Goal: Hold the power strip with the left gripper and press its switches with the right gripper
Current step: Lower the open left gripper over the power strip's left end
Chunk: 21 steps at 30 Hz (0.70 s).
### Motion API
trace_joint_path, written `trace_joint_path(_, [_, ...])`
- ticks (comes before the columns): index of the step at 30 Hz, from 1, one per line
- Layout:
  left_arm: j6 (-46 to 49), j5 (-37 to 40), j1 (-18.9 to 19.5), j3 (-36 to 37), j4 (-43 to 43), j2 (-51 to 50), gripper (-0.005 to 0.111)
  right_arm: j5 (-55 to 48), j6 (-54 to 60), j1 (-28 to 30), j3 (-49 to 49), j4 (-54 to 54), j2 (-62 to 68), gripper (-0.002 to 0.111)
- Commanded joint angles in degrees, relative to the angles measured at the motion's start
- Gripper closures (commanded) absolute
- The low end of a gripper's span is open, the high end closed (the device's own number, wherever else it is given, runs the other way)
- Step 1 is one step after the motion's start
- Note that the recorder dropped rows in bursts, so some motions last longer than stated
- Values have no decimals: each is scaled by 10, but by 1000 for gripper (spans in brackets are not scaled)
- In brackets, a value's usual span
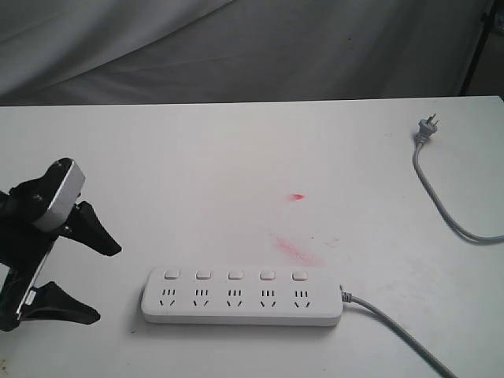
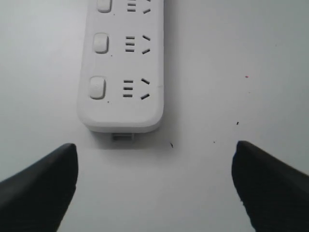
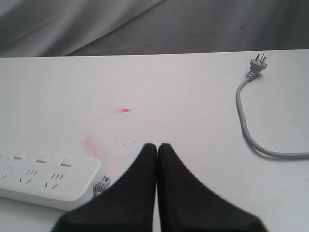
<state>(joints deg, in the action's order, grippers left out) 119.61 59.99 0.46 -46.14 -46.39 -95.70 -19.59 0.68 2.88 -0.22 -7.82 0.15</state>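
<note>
Risk, as we judge it: the power strip [image 1: 242, 297] lies loose on the table [image 1: 236, 157]. Pressing its 5 switches [image 1: 235, 275] before it is clamped could slide it, and a skewed approach could shove its end.

Left gripper [image 1: 107, 282]: wide open, empty, just off the strip's end away from the grey cable [image 1: 394, 324], in line with it.

Right gripper [image 3: 157, 146]: fingers pressed together, empty, beyond the strip's cable end, not touching.

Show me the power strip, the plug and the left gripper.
Long white plastic power strip [image 1: 242, 309]: exterior view, body middle.
Grey plug [image 1: 426, 128]: exterior view, its head.
Black left gripper [image 1: 107, 282]: exterior view, midway between fingertips.
</note>
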Motion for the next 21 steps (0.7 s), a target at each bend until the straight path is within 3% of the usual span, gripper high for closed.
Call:
trace_joint_path(1, [3, -52, -21, -1, -15, -22, 26, 5, 2, -1, 2, -3, -1, 108])
trace_joint_path(6, [3, -75, -41, -5, -14, -51, 26, 5, 2, -1, 2, -3, -1, 108])
trace_joint_path(12, [3, -73, -44, -61, -60, -82, 26, 5, 2, -1, 2, -3, -1, 108])
trace_joint_path(21, [3, 12, -44, -93, -72, -108, 26, 5, 2, -1, 2, -3, -1, 108])
